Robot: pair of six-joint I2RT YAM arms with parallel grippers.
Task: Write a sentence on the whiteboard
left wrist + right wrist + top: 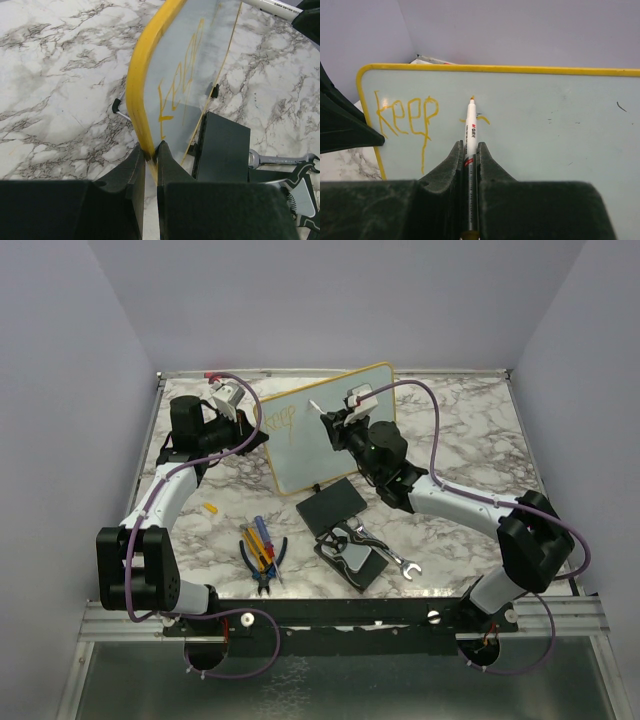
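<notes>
Whiteboard stands propped near upright at the far middle of the table, its left frame edge pinched between the closed fingers of the left gripper. The right gripper is clamped on an orange-tipped marker, whose long axis points straight at the board. The sentence reads only "keep"; the tip sits just right of it, so the writing should run rightward

table far rt open, black pad, pliers crowd whiteboard front
</notes>
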